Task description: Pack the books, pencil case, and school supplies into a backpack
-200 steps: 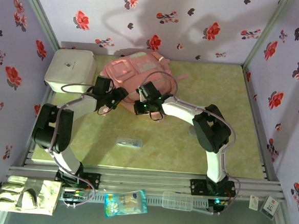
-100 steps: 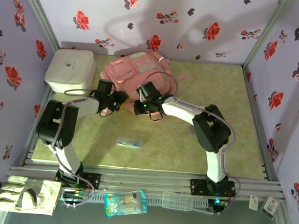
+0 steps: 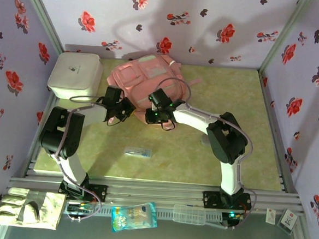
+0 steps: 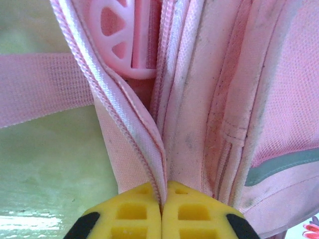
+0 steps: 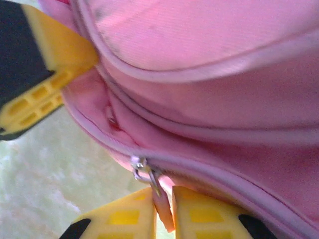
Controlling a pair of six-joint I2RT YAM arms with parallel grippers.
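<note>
Packing looks to be at an early step. The pink backpack [image 3: 146, 77] lies at the far middle of the table [image 3: 211, 156], and in the right wrist view its zipper seems to be closed for the most part. The small clear packet [image 3: 138, 151] lies on the table near the arms, well apart from the backpack, so it is not yet packed. I cannot tell whether books or a pencil case are inside. I judge that the step in hand is opening the bag.

Both arms reach forward and meet at the near edge of the backpack. The left gripper [image 4: 162, 201] has its fingers pressed together on a fold of the pink edge fabric beside the zipper track. The right gripper [image 5: 163, 211] has its fingers almost together, with the pink zipper pull [image 5: 160, 206] hanging loose between them.
</note>
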